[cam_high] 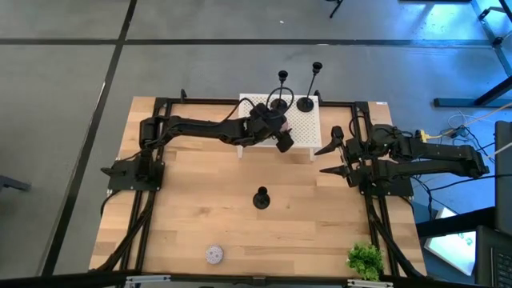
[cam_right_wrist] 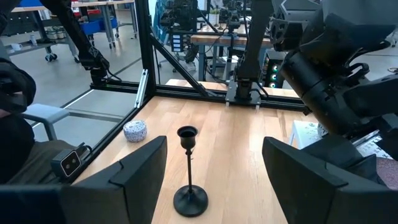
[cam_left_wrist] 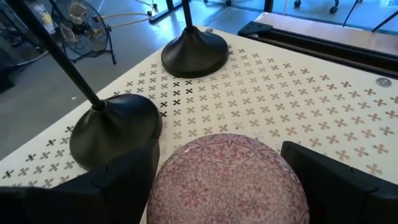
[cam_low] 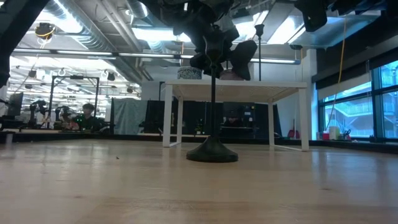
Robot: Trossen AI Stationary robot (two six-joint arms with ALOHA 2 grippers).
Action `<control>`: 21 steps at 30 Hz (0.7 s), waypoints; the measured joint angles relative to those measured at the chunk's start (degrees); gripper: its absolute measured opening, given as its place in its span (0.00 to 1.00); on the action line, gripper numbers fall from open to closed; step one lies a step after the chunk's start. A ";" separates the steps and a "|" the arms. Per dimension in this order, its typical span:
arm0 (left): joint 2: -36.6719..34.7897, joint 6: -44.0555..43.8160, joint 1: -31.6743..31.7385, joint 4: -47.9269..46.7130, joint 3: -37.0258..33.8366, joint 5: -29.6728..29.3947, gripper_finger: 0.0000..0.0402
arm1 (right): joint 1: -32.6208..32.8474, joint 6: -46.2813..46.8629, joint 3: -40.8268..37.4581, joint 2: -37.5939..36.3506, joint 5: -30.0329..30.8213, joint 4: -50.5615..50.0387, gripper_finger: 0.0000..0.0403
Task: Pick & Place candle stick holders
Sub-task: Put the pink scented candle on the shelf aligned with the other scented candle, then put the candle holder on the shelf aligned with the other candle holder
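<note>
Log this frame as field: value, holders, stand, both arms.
holders on stand: two candle stick holders, upright on white perforated stand
holder on table: one, upright, mid-table
left gripper: over the stand, fingers open either side of a pink patterned disc
right gripper: waiting at the table's right side, fingers open, empty
other: blue-white disc, green plant

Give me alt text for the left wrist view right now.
The left claw stands open around a pink patterned disc on the white perforated stand. Beyond it on the stand are two black candle stick holders, one near and one farther.
</note>
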 joint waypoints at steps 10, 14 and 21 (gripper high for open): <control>-1.69 2.15 -0.12 1.89 0.02 -0.63 0.83 | 0.00 -0.02 -0.02 0.00 0.15 0.02 0.67; -2.48 3.06 -0.15 1.80 0.00 -1.48 0.83 | 0.00 -0.02 -0.02 -0.02 0.15 0.02 0.67; -5.05 6.69 -0.65 2.50 0.04 -3.04 0.83 | -0.01 -0.12 -0.01 -0.01 0.15 0.01 0.67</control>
